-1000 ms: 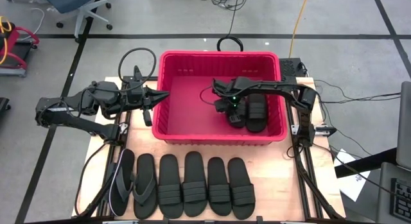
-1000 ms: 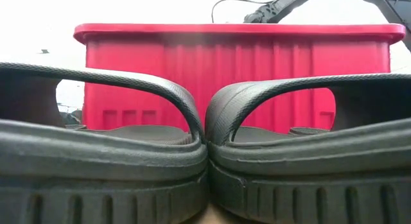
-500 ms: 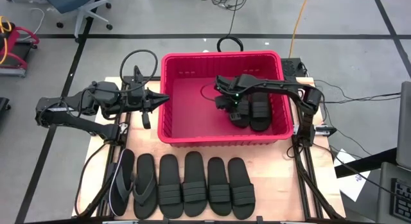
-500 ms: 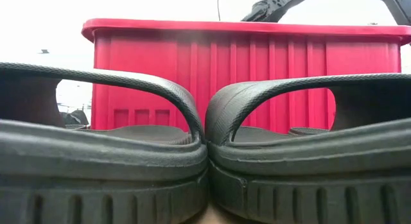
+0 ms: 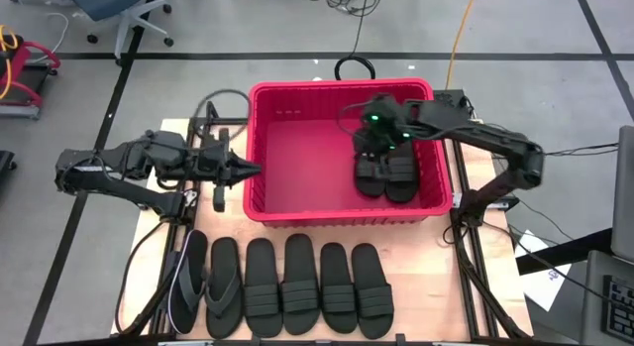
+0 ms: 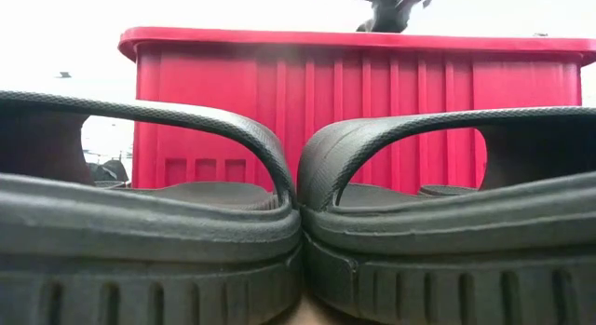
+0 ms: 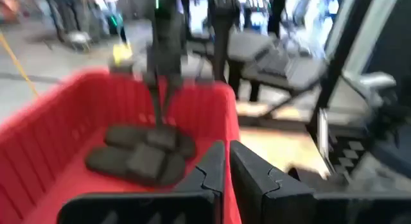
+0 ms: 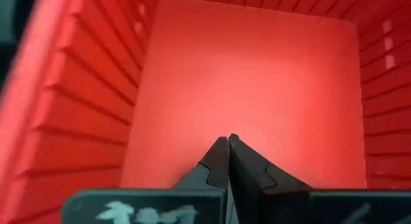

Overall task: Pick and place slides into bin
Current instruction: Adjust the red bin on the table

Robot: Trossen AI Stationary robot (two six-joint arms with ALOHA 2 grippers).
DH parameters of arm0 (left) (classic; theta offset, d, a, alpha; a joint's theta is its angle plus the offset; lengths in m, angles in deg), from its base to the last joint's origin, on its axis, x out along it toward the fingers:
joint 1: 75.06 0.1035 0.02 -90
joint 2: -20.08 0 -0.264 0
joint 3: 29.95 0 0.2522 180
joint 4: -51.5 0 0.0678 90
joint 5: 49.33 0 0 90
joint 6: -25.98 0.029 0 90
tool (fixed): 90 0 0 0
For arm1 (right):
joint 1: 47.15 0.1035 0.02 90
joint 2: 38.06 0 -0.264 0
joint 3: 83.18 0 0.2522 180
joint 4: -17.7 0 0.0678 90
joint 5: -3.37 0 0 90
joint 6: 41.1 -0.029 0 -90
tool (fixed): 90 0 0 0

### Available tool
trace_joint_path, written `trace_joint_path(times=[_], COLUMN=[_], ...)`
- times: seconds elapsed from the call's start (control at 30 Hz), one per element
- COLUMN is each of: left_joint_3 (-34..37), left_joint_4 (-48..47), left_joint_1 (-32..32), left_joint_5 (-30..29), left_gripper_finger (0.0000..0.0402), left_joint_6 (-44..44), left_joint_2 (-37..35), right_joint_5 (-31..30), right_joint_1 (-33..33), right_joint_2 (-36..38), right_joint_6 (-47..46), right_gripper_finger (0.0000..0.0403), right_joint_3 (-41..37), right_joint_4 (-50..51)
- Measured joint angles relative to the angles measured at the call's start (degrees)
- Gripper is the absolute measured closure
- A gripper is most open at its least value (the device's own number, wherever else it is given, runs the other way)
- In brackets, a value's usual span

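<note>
The red bin (image 5: 297, 158) stands at the table's far middle. Two black wide-strap slides (image 5: 386, 170) lie side by side on its floor at the right; they also show in the left wrist view (image 7: 141, 153). My right gripper (image 5: 381, 128) is shut and empty (image 8: 229, 140) above the bin's far right part, clear of the slides; it also shows over the rim in the low view (image 6: 391, 4). My left gripper (image 5: 253, 171) is shut (image 7: 226, 150) at the bin's left rim. Several more slides (image 5: 297, 284) lie in a row on the table's near part. My left gripper's shut fingertips stand level at the bin's left rim (image 5: 248, 177), coming from the table's left. I cannot tell whether they touch it.
The row on the table holds two thong flip-flops (image 5: 206, 285) at its left end and several wide-strap slides. Two of these slides (image 6: 149, 223) fill the front of the low view. The bin's left half floor (image 8: 244, 76) is bare.
My right gripper has risen from the slides on the bin's floor and gone toward the far edge; both slides now lie side by side. The bin has slid a little toward the table's right edge. My left gripper has moved a little toward the near edge.
</note>
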Motion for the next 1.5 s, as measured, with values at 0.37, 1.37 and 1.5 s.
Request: trace_joint_path(times=[0.37,1.37,1.5], left_joint_3=[0.02,0.02,0.02], left_joint_4=[-11.77,-11.67,-13.77], left_joint_1=[-7.0,-12.06,-11.87], left_joint_5=[7.64,9.84,5.09], left_gripper_finger=[0.04,0.0401,0.0401], left_joint_6=[-1.0,-17.05,-19.46], left_joint_2=[5.27,19.72,21.15], right_joint_5=[3.6,4.11,3.82], right_joint_1=[9.15,42.03,42.14], right_joint_2=[10.96,26.69,29.53], right_joint_6=[-6.49,-38.15,-38.52], right_gripper_finger=[0.0403,0.0403,0.0403], right_joint_3=[-0.11,-21.54,-28.25], right_joint_4=[19.37,25.61,25.6])
